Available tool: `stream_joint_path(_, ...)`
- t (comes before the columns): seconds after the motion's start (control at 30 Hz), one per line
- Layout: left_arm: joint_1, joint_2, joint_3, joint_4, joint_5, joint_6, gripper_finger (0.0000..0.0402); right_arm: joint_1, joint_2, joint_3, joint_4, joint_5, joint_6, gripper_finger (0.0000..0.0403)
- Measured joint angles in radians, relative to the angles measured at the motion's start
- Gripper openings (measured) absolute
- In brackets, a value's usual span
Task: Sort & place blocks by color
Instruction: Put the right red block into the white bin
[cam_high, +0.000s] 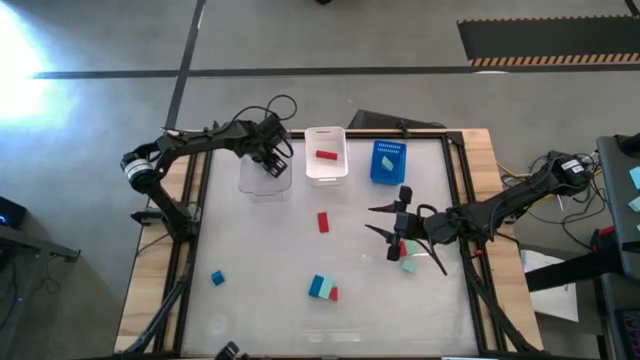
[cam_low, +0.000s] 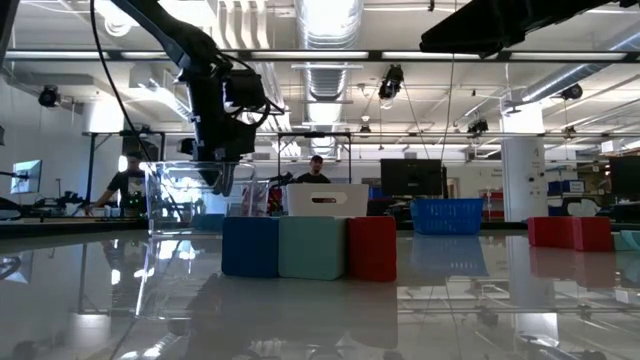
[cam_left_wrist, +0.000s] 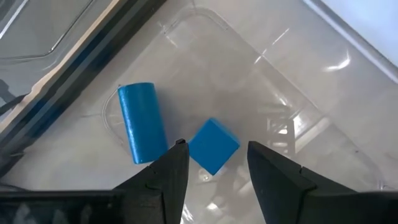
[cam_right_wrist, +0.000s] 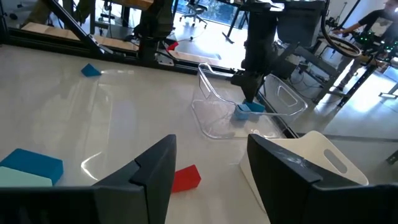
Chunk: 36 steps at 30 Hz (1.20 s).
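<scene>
Low view hides much: the left gripper's fingertips are seen only through the glossy wall of the clear bin, and what lies beneath them cannot be made out there. From the left wrist view, its fingers are held parted above the bin floor, with nothing gripped; a blue cube lies on the transparent plastic between them, apparently free, and a blue cylinder-like block lies just beside it. The right gripper is held open over the table's right part, empty, with a mint block and a partly hidden red piece near it. A red bar is seen in the white bin, and a pale block in the blue mesh basket. On the bare glossy tabletop lie a red block, a lone blue cube, and a touching blue, mint and red cluster.
</scene>
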Motion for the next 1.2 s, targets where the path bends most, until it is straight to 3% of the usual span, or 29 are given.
stream_joint_path(0.47, -0.018, -0.005, 0.0, 0.013, 0.0, 0.0, 0.0147, 0.0, 0.0, 0.0, 0.0, 0.0, 0.0, 0.0189)
stream_joint_path(0.7, -0.072, -0.11, 0.002, 0.017, -0.004, -0.027, 0.0148, 0.0, 0.0, 0.0, -0.001, 0.0, 0.003, 0.0189)
stream_joint_path(0.9, -0.22, -0.234, -0.022, 0.065, -0.024, -0.091, 0.0148, 0.0, 0.0, 0.0, -0.002, 0.001, 0.018, 0.0189)
stream_joint_path(1.2, -0.552, -0.42, -0.19, 0.342, -0.075, -0.119, 0.0148, 0.001, 0.0, 0.0, -0.008, 0.0, 0.066, 0.0189)
